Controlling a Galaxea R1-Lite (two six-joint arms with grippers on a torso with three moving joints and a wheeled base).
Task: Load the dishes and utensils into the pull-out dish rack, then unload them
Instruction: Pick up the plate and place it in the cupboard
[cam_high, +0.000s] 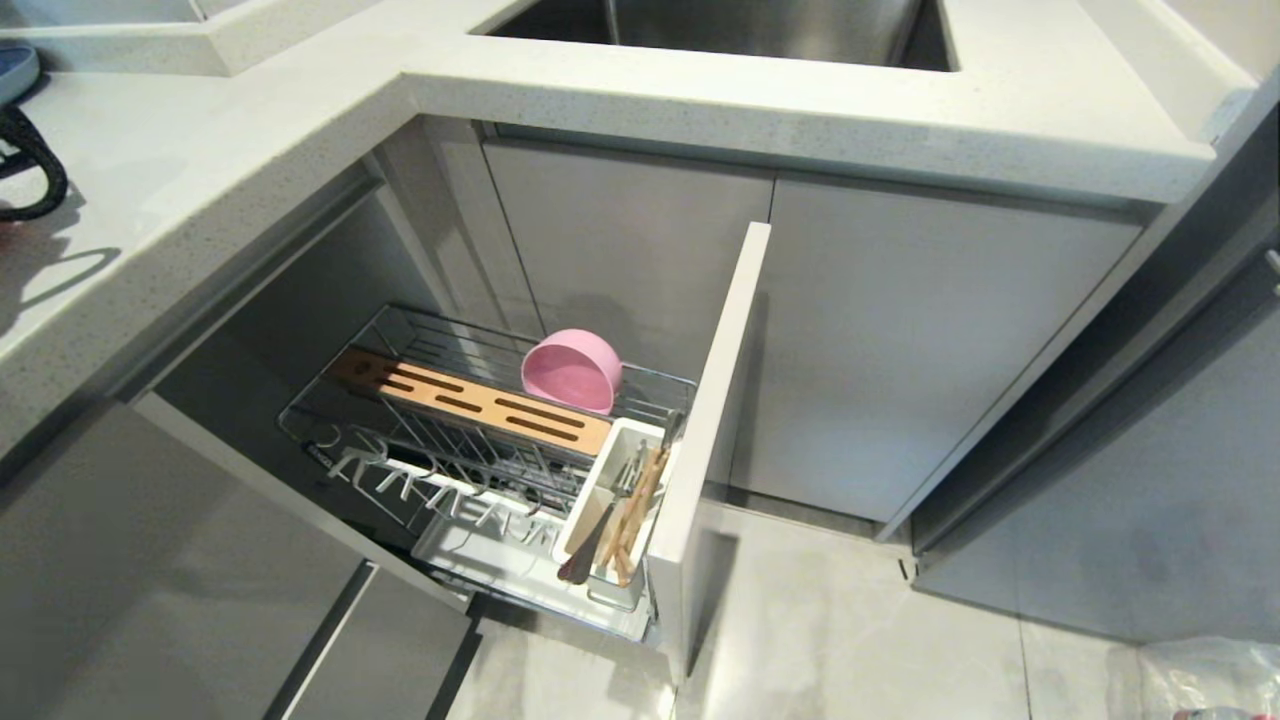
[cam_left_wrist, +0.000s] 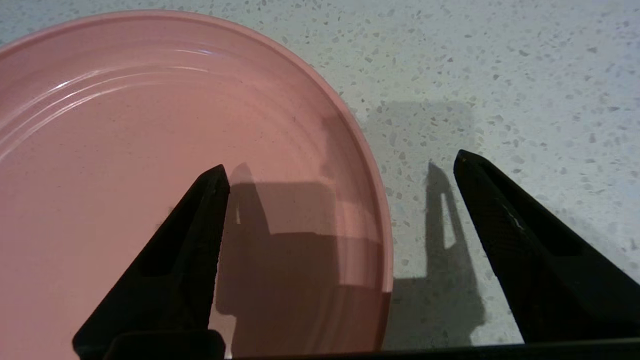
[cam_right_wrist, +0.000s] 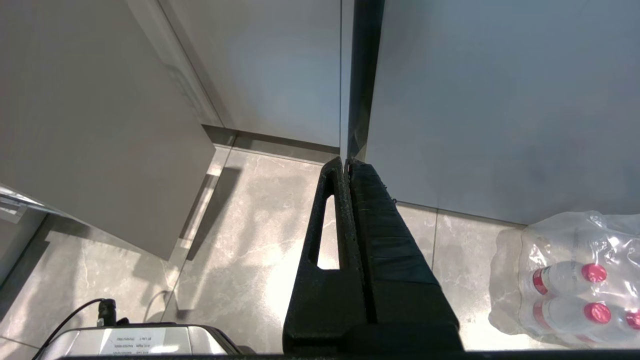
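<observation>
We see the flat glossy pink plate (cam_left_wrist: 150, 165) on the speckled counter (cam_left_wrist: 500, 75); left gripper (cam_left_wrist: 340, 165) fingers spread wide astride its rim; right gripper (cam_right_wrist: 346, 162) fingers pressed together.

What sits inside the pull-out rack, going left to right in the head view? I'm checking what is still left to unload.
Slotted wooden strip → pink bowl → white utensil caddy holding the fork and chopsticks → pale front panel.

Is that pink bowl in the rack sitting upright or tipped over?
Tipped on its side: the bowl shows its open mouth, leaning in the wire rack.
</observation>
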